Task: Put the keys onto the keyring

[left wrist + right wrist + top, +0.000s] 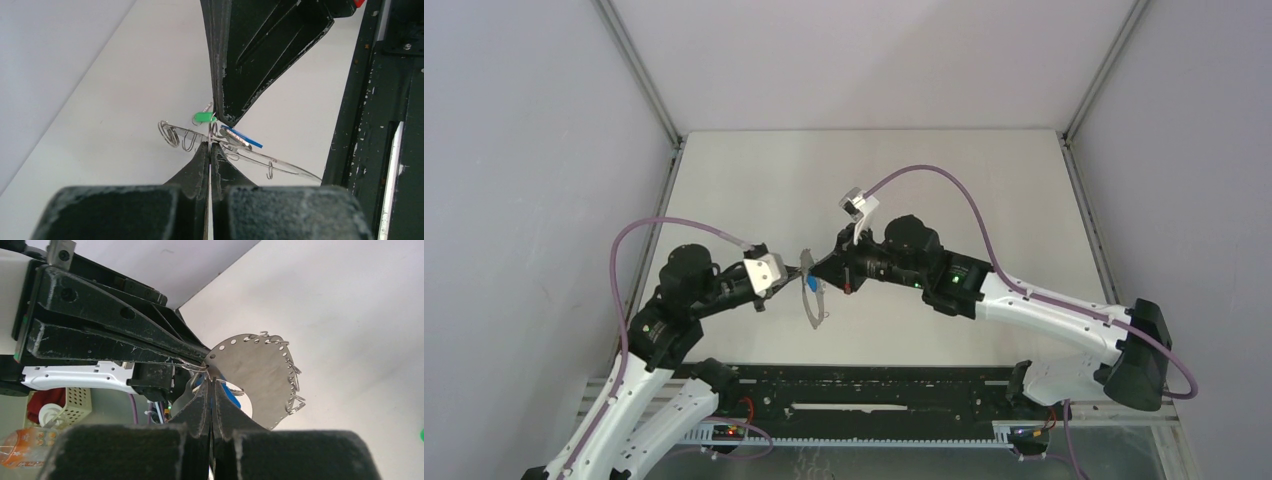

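The left pincer (209,146) is closed on the rim of the keyring (260,370) and holds it up off the table (754,180). The right pincer (212,382) is closed too and meets it tip to tip at the ring, though what it nips cannot be made out. The green key (202,117) sits just beside the right pincer's tip, and the blue key (242,138) lies on its other side, both close to the ring band.
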